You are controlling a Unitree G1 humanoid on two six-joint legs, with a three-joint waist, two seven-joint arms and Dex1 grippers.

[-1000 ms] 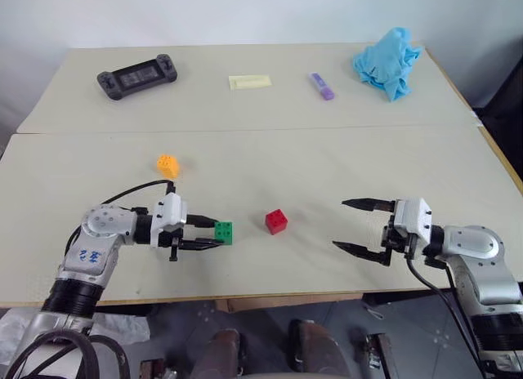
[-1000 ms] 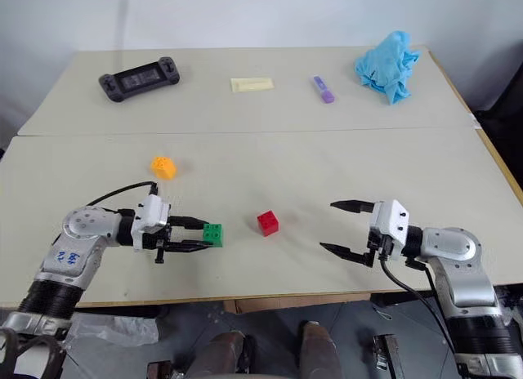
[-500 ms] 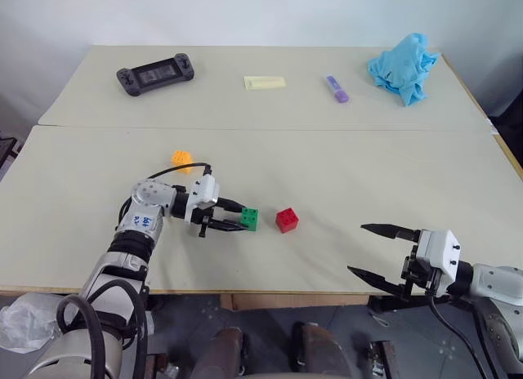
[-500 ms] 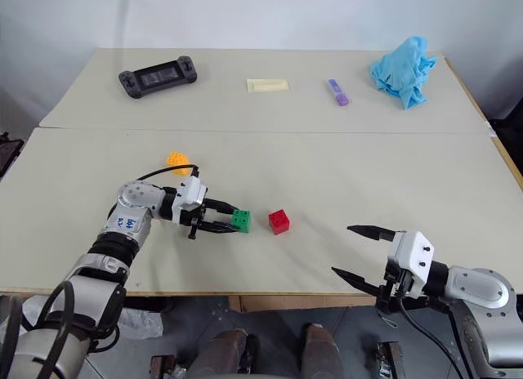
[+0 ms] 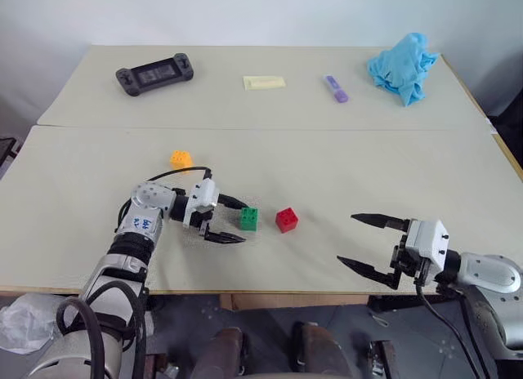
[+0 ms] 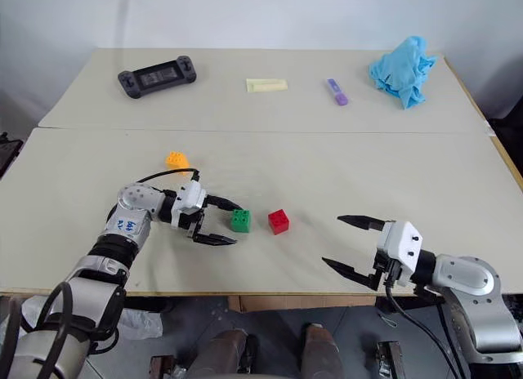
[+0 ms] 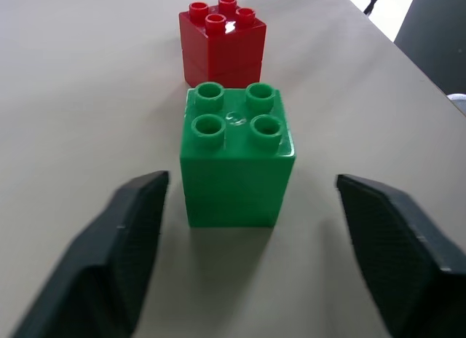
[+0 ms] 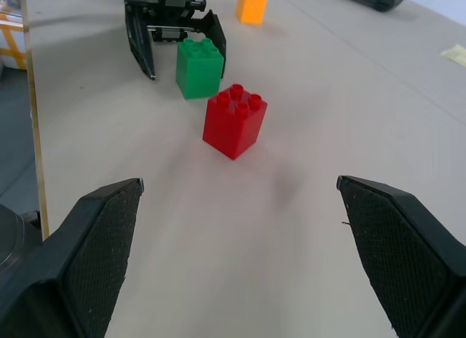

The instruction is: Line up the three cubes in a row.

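Observation:
The green cube (image 5: 249,219) stands on the table just left of the red cube (image 5: 287,220), a small gap between them. My left gripper (image 5: 230,220) is open around the green cube, its fingers apart from the cube's sides, as the left wrist view shows with the green cube (image 7: 237,162) and the red cube (image 7: 223,45) behind it. The orange-yellow cube (image 5: 181,158) sits farther back to the left. My right gripper (image 5: 368,244) hangs open over the table's front right, with nothing between its fingers.
At the back of the table lie a black game controller (image 5: 155,72), a pale yellow pad (image 5: 265,82), a purple marker-like object (image 5: 336,88) and a crumpled blue cloth (image 5: 402,64). A seam (image 5: 327,129) runs across the table between the two halves.
My left gripper has opened and let go of the green cube, which now rests beside the red one. The right gripper stays open.

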